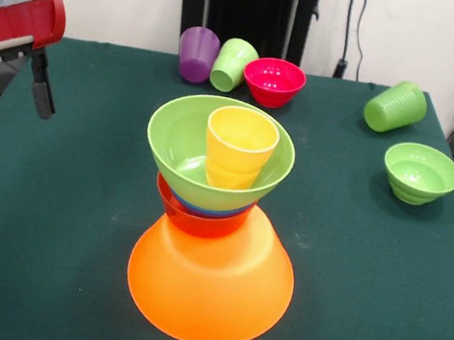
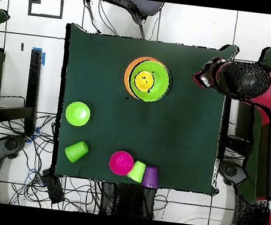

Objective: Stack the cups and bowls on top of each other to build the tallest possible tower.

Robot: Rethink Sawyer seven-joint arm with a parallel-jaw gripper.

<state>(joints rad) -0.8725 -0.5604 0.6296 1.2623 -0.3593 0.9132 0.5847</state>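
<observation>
Table (image 1: 45, 263): dark green cloth top; you've got everything sitting on it.
Arm (image 2: 259, 89): red/black, comes in from the table's edge; in front view it hangs at upper left, well apart from the stack.
Tower (image 1: 216, 219): mid-table, a bit twd the front-view camera; you'll see 5 pcs in it.
Huge orange bowl (image 1: 208, 290): upside down, wide rim on the cloth, base of the tower.
Large light green bowl (image 1: 184, 143): upright, top bowl of the stack, tilted slightly.
Red-orange bowl (image 1: 195, 219): upright on the orange bowl's base.
Blue bowl (image 1: 214, 211): only a thin rim shows btwn red-orange and lt green bowls.
Pink bowl (image 1: 274, 81): upright at far edge, off the stack, just beside a lying cup.
Small green bowl (image 1: 420, 173): upright, alone at front-view right.
Yellow cup (image 1: 239, 146): upright inside the large light green bowl, topmost pc.
Purple cup (image 1: 198, 53): on its side at far edge, touching the next cup.
Light green cup (image 1: 232, 64): on its side btwn purple cup and pink bowl.
2nd light green cup (image 1: 396, 106): on its side, far right, near the small green bowl.
Gripper (image 1: 13, 98): fingers spread apart, nothing btwn them; you've got it above the cloth, clear of all pcs.
</observation>
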